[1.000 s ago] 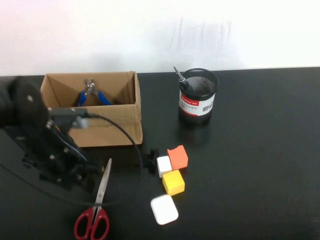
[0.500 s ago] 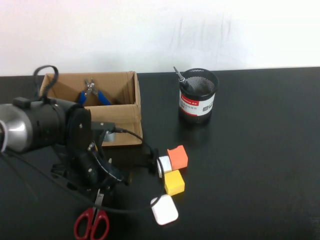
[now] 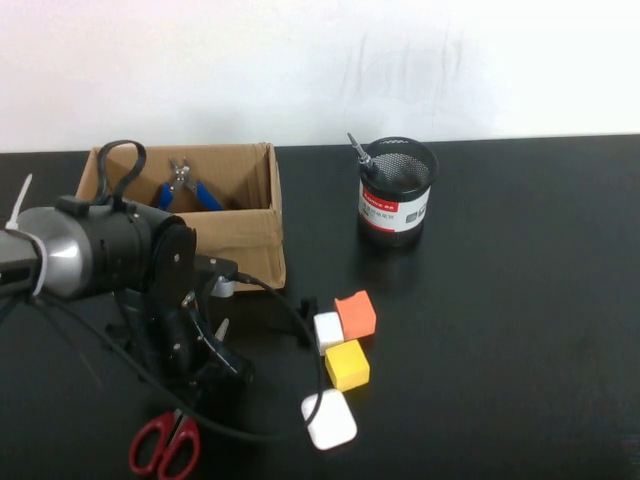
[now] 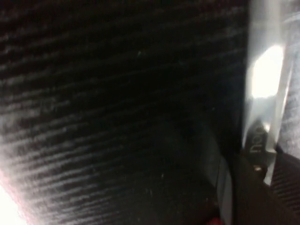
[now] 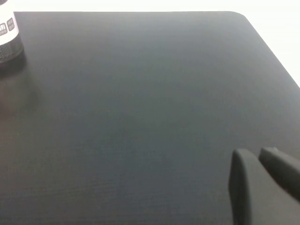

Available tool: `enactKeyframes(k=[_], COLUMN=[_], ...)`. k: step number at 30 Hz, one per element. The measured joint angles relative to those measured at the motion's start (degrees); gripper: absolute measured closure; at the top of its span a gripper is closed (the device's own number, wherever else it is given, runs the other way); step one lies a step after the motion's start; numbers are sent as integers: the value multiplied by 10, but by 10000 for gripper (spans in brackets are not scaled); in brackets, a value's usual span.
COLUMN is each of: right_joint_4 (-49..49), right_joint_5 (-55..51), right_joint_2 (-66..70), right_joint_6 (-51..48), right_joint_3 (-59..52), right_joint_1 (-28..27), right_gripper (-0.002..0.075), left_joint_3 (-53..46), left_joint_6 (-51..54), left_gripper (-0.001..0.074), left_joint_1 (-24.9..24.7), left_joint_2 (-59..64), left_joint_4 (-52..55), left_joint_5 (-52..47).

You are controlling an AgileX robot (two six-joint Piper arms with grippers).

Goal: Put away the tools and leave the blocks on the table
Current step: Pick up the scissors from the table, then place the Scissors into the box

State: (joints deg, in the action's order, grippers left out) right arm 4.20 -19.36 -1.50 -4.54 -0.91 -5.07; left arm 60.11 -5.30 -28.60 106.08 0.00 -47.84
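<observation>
High view: the left pincer (image 3: 205,385) is down at the counter (image 3: 520,300), right over the scissors (image 3: 165,442), whose red handles stick out toward the near edge while the blades are hidden under the arm. The pliers (image 3: 183,189) lie inside the cardboard box (image 3: 245,240) at the back left. The screwdriver (image 3: 359,151) stands in the mesh cup (image 3: 396,192), tip up. The orange block (image 3: 356,314), white block (image 3: 328,331) and yellow block (image 3: 347,364) sit touching in a cluster, with the white case (image 3: 328,419) just beside them, nearer the front.

Left wrist view: a shiny scissor blade (image 4: 263,89) lies close over the dark counter; the left pincer is clenched on the scissors.

Right wrist view: the right pincer (image 5: 265,180) hangs over bare counter with its fingers pressed together, holding nothing; the cup's edge shows at the far corner.
</observation>
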Motion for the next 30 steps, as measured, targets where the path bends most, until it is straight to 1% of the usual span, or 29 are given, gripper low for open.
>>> enactKeyframes(k=[5,8,14,17,20,23,25,27,30], right_joint_4=[0,0,0,0,0,0,0,0,0], right_joint_5=[0,0,0,0,0,0,0,0,0], right_joint_2=[0,0,0,0,0,0,0,0,0], right_joint_6=[0,0,0,0,0,0,0,0,0], right_joint_3=[0,0,0,0,0,0,0,0,0], right_joint_1=[0,0,0,0,0,0,0,0,0], right_gripper=[731,731,731,731,731,731,731,731,731], left_joint_3=[-5,-12,-12,-12,-12,-8,0,11,33], left_joint_6=[49,81,97,95,91,89,89,89,96], left_gripper=[647,647,647,647,647,647,647,647,647], left_joint_1=[0,0,0,0,0,0,0,0,0], left_joint_2=[-22,-66,-235,-311,-360,-370,-355,-330,-290], left_joint_4=[-27,-56,-67,-54,15,150,245,314,380], left_joint_5=[0,-13,-16,23,89,122,124,127,156])
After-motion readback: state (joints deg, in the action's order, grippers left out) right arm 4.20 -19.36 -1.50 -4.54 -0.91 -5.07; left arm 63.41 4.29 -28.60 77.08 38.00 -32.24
